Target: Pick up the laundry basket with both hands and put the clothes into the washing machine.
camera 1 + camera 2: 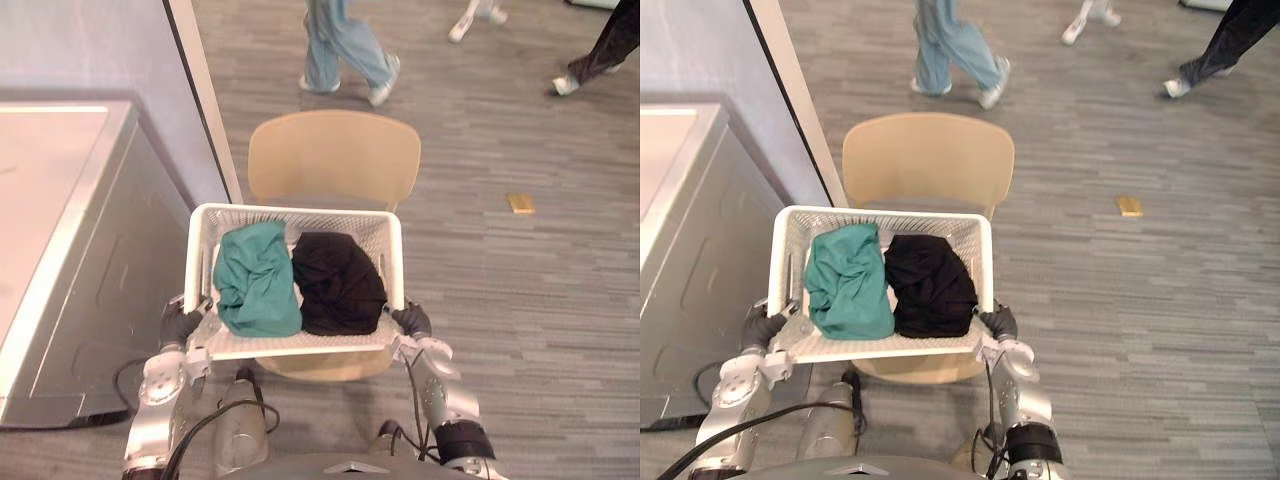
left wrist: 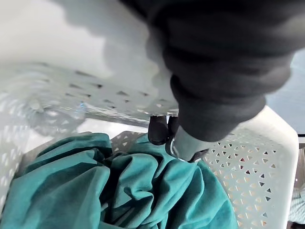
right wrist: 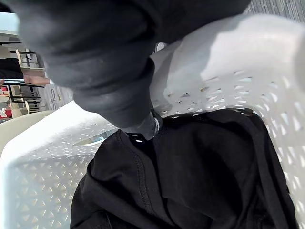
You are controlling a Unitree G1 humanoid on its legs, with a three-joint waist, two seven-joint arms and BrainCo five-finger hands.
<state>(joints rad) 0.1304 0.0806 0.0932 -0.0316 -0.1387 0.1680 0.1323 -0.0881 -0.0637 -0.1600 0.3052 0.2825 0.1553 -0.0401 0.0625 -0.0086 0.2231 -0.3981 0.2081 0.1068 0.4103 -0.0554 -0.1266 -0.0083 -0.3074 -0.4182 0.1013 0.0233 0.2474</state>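
the white laundry basket [image 1: 300, 210], holding a teal garment [image 1: 256, 280] and a black garment [image 1: 338, 283] side by side, sits over the seat of the tan chair [image 1: 333, 155], spanning across between the hands. the left hand [image 1: 178, 325] and right hand [image 1: 412, 319] hold its near corners, fingers hooked over the rim and grasping it. the washing machine [image 1: 60, 230] stands just beside the basket's left edge; open floor [image 1: 520, 300] lies to the right.

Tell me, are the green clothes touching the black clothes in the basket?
Touching. The left eye view shows the green clothes pressed against the black clothes, no gap between.
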